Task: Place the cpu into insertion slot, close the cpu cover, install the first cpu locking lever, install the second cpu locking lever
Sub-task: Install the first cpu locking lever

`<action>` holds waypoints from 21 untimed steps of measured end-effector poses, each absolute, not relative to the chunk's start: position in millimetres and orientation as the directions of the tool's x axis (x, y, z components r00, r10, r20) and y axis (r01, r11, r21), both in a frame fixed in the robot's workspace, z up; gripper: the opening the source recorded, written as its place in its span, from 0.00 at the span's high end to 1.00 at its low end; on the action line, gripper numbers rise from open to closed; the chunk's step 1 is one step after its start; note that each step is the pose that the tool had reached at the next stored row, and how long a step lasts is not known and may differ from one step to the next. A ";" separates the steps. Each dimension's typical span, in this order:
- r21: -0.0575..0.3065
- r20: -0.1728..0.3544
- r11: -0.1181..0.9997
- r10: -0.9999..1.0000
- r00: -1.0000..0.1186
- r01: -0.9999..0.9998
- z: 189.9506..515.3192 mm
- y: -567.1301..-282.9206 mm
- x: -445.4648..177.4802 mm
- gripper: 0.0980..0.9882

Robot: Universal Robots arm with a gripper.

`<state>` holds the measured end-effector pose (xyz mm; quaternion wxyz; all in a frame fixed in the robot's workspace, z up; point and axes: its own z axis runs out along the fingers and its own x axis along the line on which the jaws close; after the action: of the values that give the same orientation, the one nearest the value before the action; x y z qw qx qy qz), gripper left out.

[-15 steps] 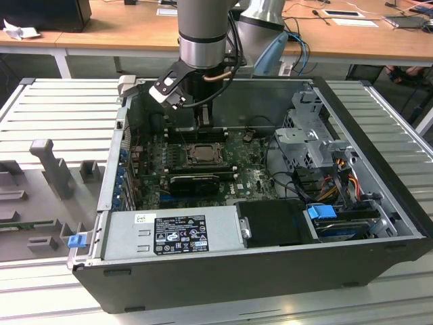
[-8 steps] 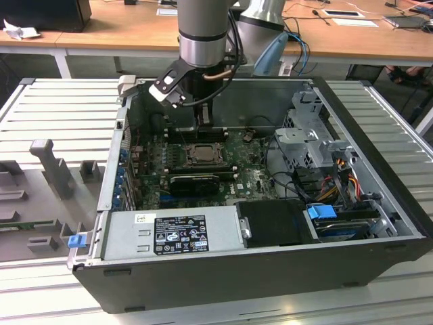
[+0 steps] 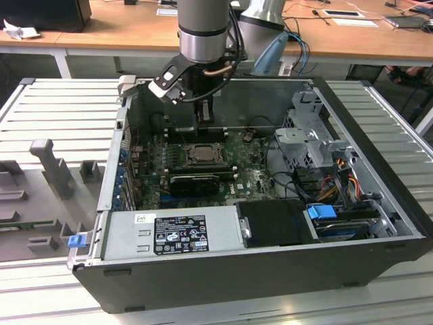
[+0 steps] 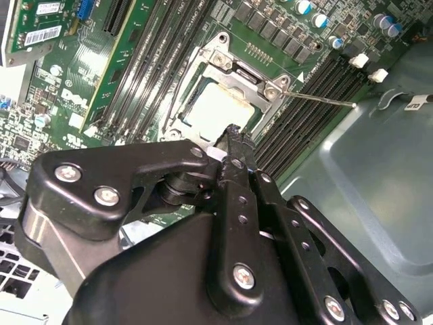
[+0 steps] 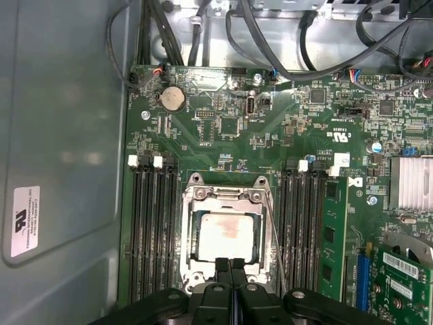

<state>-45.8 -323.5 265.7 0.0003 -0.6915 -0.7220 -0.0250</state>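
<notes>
The cpu (image 5: 226,233), a pale square chip, lies in the insertion slot (image 3: 201,153) on the green motherboard. The silver cpu cover (image 5: 226,195) lies flat around it, and its window shows the chip's face. In the second wrist view the cpu (image 4: 211,108) and cover (image 4: 191,84) show again. A thin wire locking lever (image 4: 318,99) sticks out sideways from one socket corner; a thin wire (image 5: 274,230) also runs along one side of the socket. My gripper (image 5: 230,265) is shut, with its black fingertips together and nothing between them. It hovers at the socket's edge (image 4: 233,132) (image 3: 205,125).
The open computer case (image 3: 379,169) walls in the board. Long black memory slots (image 5: 152,230) flank the socket on both sides, and one holds a green module (image 5: 331,237). Cables (image 3: 338,176), a drive cage (image 3: 308,128) and the power supply (image 3: 176,233) crowd the case.
</notes>
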 end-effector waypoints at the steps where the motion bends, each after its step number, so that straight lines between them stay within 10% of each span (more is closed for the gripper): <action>1: 0.036 0.035 0.049 0.998 -0.050 0.998 265.7 -323.5 -45.8 0.99; 21: 0.035 0.034 0.316 0.948 -0.317 0.948 265.7 -323.5 -45.8 0.99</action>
<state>-45.8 -323.5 265.7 0.0036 -0.5843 -0.8111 -0.0245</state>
